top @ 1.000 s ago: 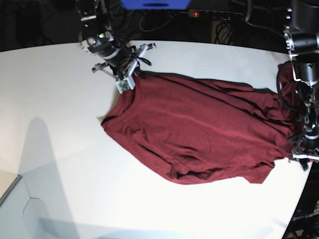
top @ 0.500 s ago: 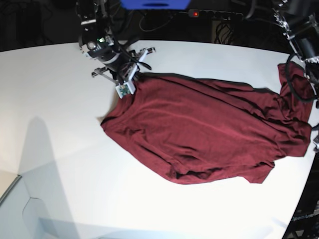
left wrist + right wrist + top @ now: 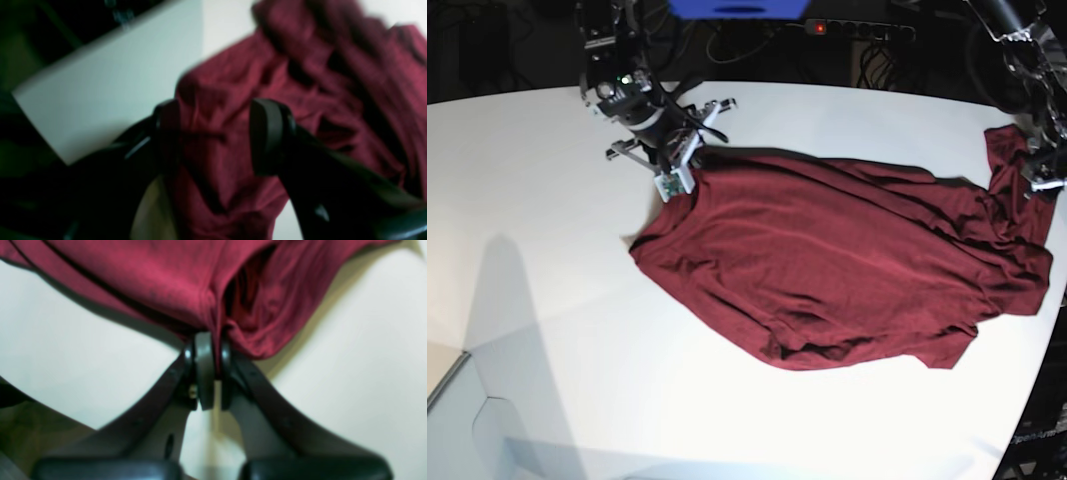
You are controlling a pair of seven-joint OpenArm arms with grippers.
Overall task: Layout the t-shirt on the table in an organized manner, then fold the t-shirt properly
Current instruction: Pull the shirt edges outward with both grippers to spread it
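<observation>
The dark maroon t-shirt [image 3: 827, 260] lies wrinkled and slanted across the white table [image 3: 547, 200]. Its right end reaches almost to the table's right edge. My right gripper [image 3: 682, 172] is at the shirt's far left corner, shut on a fold of its edge [image 3: 213, 340]. My left gripper [image 3: 1039, 170] hangs over the shirt's far right corner. Its fingers [image 3: 270, 133] stand apart in a blurred left wrist view, with the crumpled cloth [image 3: 317, 100] lying behind and between them; nothing is pinched.
A power strip [image 3: 857, 30] with a red light, cables and a blue object [image 3: 737, 8] sit behind the table's far edge. The table's curved edge runs down the right side [image 3: 1037, 400]. A cut corner is at the lower left [image 3: 457, 390].
My left arm has moved from the shirt's near right corner to its far right corner. The cloth that rose beside that arm now lies spread there. The right gripper has shifted slightly, still gripping.
</observation>
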